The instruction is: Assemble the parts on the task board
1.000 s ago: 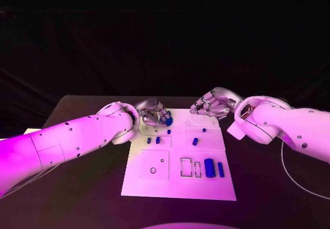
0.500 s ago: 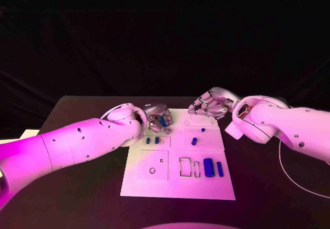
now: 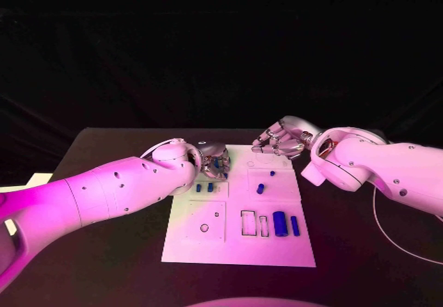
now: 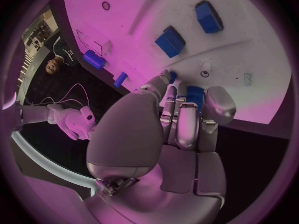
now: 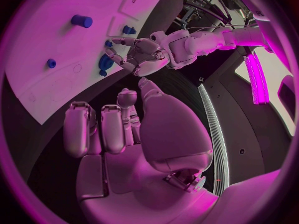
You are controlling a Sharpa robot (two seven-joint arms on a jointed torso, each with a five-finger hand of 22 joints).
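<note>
Your left hand (image 3: 211, 160) sits over task board (image 3: 231, 252) far-left corner, fingers closed round blue part (image 4: 194, 95). Your right hand (image 3: 282, 142) hovers at far-right corner, fingers curled, holding nothing. Other blue parts (image 3: 280, 224) lie across board.

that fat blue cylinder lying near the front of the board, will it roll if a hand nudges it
The blue cylinder lies on its side on the white task board, so a sideways nudge would probably roll it. It looks rigid and smooth, so it may slip in a loose pinch. It seems small, likely light.
</note>
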